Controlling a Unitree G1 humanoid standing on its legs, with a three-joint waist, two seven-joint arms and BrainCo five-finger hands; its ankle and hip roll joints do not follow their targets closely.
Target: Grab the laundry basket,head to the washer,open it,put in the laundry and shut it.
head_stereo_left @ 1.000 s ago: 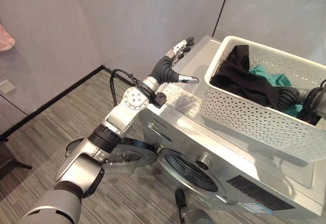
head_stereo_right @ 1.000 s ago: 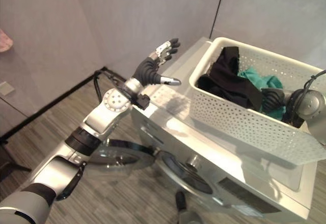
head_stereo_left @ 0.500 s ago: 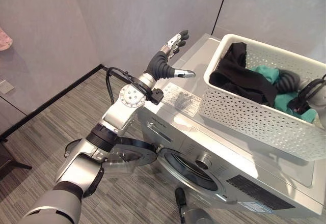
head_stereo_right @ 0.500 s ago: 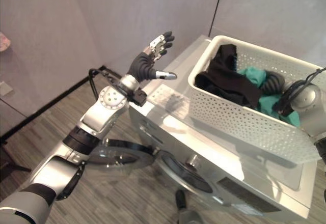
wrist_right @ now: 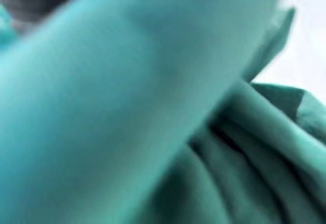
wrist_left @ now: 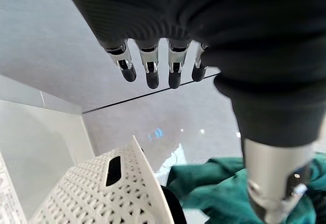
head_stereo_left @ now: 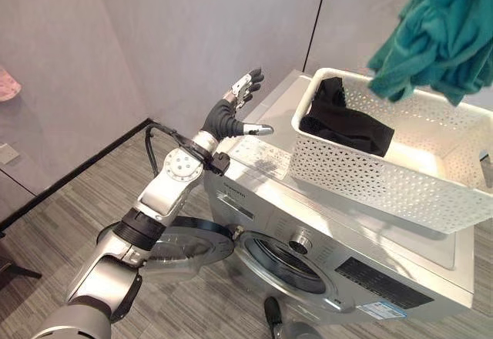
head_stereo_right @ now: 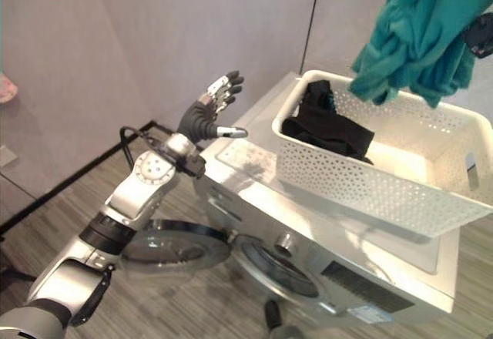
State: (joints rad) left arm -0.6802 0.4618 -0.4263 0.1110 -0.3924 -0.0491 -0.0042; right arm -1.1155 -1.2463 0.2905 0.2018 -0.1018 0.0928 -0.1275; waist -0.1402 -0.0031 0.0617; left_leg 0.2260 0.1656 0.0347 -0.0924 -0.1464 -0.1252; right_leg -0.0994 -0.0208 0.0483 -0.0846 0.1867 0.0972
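Teal garment (head_stereo_left: 439, 35) hangs bunched in the air above the far right of the white laundry basket (head_stereo_left: 362, 177), which sits on top of the washer (head_stereo_left: 362, 277). Right hand (head_stereo_right: 481, 35) at its upper edge, fingers buried in cloth; cannot tell its grip. Black garment (head_stereo_left: 343, 123) lies in the basket's left end. Washer door (head_stereo_left: 181, 243) swung open. Left hand (head_stereo_left: 235, 112) raised left of the basket, fingers relaxed, holding nothing.

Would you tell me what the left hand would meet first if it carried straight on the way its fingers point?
Probably the grey wall: the open left hand points up and away beside the washer, with nothing between, though depth is unclear.
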